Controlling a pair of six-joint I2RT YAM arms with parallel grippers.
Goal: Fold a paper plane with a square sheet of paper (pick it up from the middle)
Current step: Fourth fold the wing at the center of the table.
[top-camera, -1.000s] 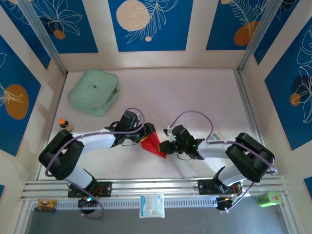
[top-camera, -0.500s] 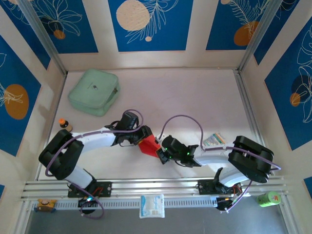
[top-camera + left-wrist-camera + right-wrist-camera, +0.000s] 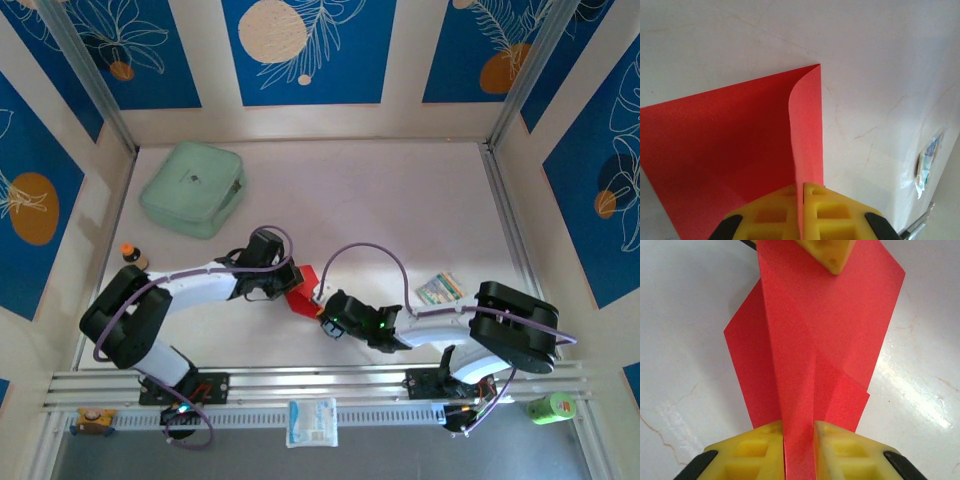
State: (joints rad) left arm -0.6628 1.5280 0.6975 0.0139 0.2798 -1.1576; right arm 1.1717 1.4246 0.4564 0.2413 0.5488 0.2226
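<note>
My left gripper (image 3: 802, 200) pinches the square sheet of paper (image 3: 715, 135) upright, anchoring the fold, I judge — right gripper (image 3: 799, 440) straddles it, slightly parted.

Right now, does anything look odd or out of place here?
Nothing is spilled or broken. The paper has uneven, slanted creases, and one flap stands up curled where the left gripper pinches it.

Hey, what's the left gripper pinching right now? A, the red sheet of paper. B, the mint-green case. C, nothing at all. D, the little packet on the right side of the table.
A: in the left wrist view the left gripper is closed tight on a raised edge of the red sheet of paper.
</note>
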